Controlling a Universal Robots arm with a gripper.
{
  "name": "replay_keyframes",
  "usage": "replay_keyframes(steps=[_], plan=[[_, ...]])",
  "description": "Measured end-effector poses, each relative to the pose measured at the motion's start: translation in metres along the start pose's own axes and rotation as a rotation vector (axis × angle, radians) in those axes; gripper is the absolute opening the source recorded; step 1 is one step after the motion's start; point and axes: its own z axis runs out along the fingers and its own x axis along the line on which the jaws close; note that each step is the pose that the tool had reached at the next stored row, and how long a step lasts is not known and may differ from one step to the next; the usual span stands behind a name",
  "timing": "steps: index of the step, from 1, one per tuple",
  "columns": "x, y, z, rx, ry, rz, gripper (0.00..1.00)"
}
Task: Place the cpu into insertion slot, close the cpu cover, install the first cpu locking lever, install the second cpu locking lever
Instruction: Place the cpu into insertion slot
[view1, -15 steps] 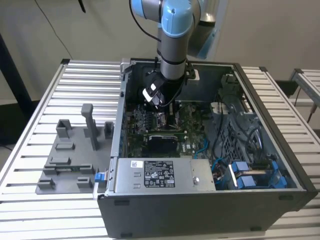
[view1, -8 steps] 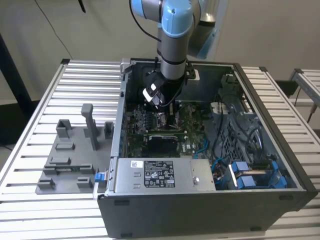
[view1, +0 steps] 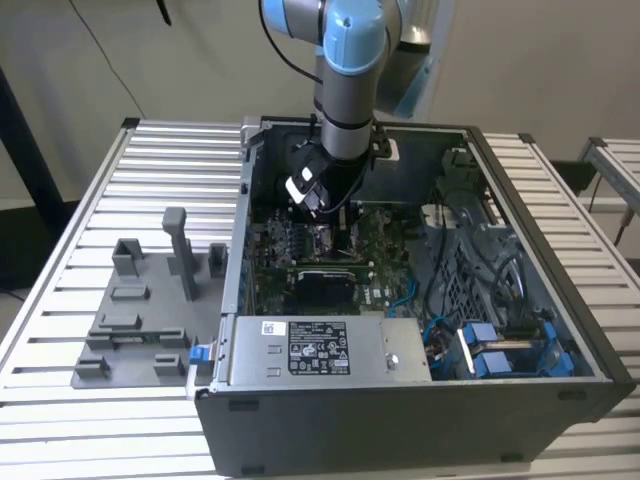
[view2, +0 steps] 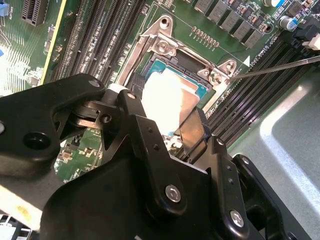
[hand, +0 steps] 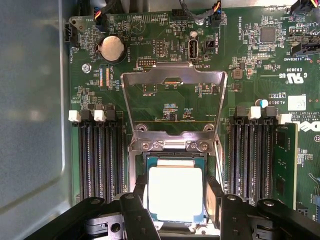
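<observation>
My gripper is down inside the open computer case, over the green board. In both wrist views its black fingers flank the cpu, a silvery square chip, and press on two opposite edges. The cpu is level and sits in or just above the insertion slot, whose silver rim frames it. The cpu cover is swung open and stands at an angle above the board beyond the socket. A thin metal locking lever sticks out from the socket's corner.
Black memory slots run along both sides of the socket. A grey power supply box with a white label closes the case's near side. Black cables and blue brackets sit at the exterior view's right. A grey fixture stands on the slatted table.
</observation>
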Motion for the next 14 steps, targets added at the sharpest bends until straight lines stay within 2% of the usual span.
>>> replay_keyframes(steps=[3,4,5,6,8,14], plan=[[0.0001,0.0001,0.0001,-0.0003,0.0005,0.0,0.55],[0.0004,0.0002,0.0006,-0.001,0.0025,0.0,0.55],[0.0004,0.0003,0.0007,-0.0009,0.0021,0.0,0.56],[0.0003,0.0002,0.0005,-0.0006,0.0012,0.0,0.62],[0.0,0.0002,-0.0001,0.0,0.0,0.0,0.62],[0.0009,0.0004,-0.0099,0.0,0.0001,0.0,0.62]])
